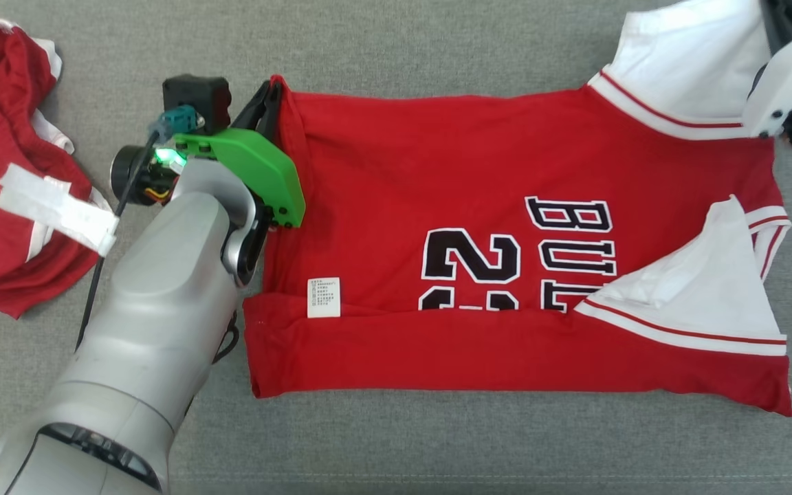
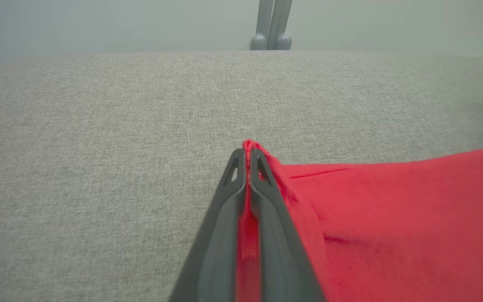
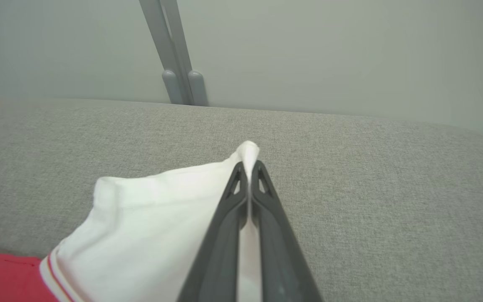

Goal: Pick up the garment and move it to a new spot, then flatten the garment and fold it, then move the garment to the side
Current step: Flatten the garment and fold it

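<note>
— Gripping anything, those left jaws?
— Yes, they're clamped on the red hem corner of the jersey, at its far left end.
— And the right jaws?
— Pinched closed on the tip of the white sleeve, at the far right corner.
— Where's the jersey lying?
— Spread on the grey bench, with its near edge folded up over the print. Crumpled red shorts lie apart to the left.

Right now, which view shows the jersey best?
The head view: nearly the whole jersey lies spread. The left wrist view shows a red corner pinched in the left gripper; the right wrist view, a white sleeve pinched in the right gripper.
</note>
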You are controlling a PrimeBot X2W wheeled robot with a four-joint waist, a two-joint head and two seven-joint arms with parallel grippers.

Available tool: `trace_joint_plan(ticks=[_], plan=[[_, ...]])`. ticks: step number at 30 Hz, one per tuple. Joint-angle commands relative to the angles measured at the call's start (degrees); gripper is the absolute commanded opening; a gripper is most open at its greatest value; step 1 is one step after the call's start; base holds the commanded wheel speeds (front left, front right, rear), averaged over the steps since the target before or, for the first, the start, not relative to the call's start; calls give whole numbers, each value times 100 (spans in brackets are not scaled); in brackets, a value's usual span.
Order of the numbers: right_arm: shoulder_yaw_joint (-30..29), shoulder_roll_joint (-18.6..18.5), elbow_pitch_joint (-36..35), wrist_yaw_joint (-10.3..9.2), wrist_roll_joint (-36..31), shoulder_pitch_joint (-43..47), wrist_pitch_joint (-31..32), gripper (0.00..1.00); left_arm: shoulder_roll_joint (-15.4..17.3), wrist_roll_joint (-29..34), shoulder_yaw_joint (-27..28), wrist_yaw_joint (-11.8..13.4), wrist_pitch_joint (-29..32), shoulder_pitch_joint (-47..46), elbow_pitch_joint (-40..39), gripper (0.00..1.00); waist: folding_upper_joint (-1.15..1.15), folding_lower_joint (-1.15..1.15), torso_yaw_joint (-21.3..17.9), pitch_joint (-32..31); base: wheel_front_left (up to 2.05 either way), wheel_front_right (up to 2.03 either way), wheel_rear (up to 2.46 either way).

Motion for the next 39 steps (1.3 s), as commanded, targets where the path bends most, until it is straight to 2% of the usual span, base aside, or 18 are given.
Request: trace_joint_plan(ticks=[1,4,9,22,31,39], plan=[[46,-43,-145,-9,83,226,-25,0,75,-8,-27,-45,-72,141,-17,0,0,0,-90,-219,0,0,0],[104,-154,-519,-9,208,712,-91,0,129,71,-79,-113,-224,341,-149,0,0,0,-101,-390,0,0,0],[-40,-214,-1130,-9,387,1572,-105,0,217,199,-144,-75,-338,835,-423,0,0,0,-100,-621,0,0,0],[-50,-161,-2900,-9,741,3707,665,0,670,435,-73,160,-385,1768,-1050,0,0,0,-205,-911,0,0,0],[-504,-15,-3817,-9,594,4391,799,0,745,558,126,215,-381,2129,-1663,0,0,0,-257,-965,0,0,0],[-691,243,-4210,-9,456,4720,971,0,865,658,373,323,-382,2541,-2172,0,0,0,-273,-1026,0,0,0]])
